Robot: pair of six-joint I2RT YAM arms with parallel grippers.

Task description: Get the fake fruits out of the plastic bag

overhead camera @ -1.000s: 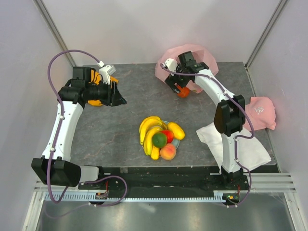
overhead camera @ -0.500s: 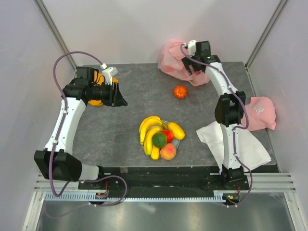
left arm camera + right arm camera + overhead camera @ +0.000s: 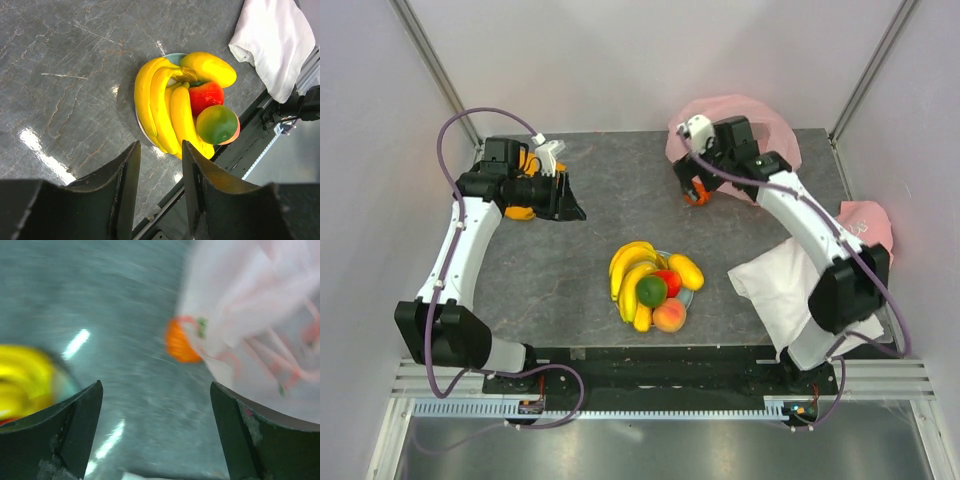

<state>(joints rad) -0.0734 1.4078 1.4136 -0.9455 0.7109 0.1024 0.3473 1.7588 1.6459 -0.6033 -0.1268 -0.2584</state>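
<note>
The pink plastic bag (image 3: 748,118) lies at the back right of the table. An orange fruit (image 3: 697,196) sits on the table just in front of it. My right gripper (image 3: 687,184) hovers over that fruit, wide open and empty. In the blurred right wrist view the orange fruit (image 3: 181,342) touches the bag (image 3: 260,310), beyond the gripper (image 3: 156,386). The banana bunch (image 3: 628,268), green (image 3: 651,291), red (image 3: 669,279), yellow (image 3: 686,270) and peach (image 3: 669,316) fruits are piled on a plate (image 3: 170,57). My left gripper (image 3: 574,209) is open and empty at the left; the left wrist view shows the banana bunch (image 3: 160,100) ahead of it.
A white cloth (image 3: 790,290) lies at the front right, with a pink cap (image 3: 868,230) beside it at the right edge. A folded orange cloth (image 3: 519,212) lies under my left arm. Walls close in the table at the back and sides.
My right gripper moved from the bag at the back up and left, over the orange fruit. The bag has puffed up and shifted right. The left arm barely moved.
</note>
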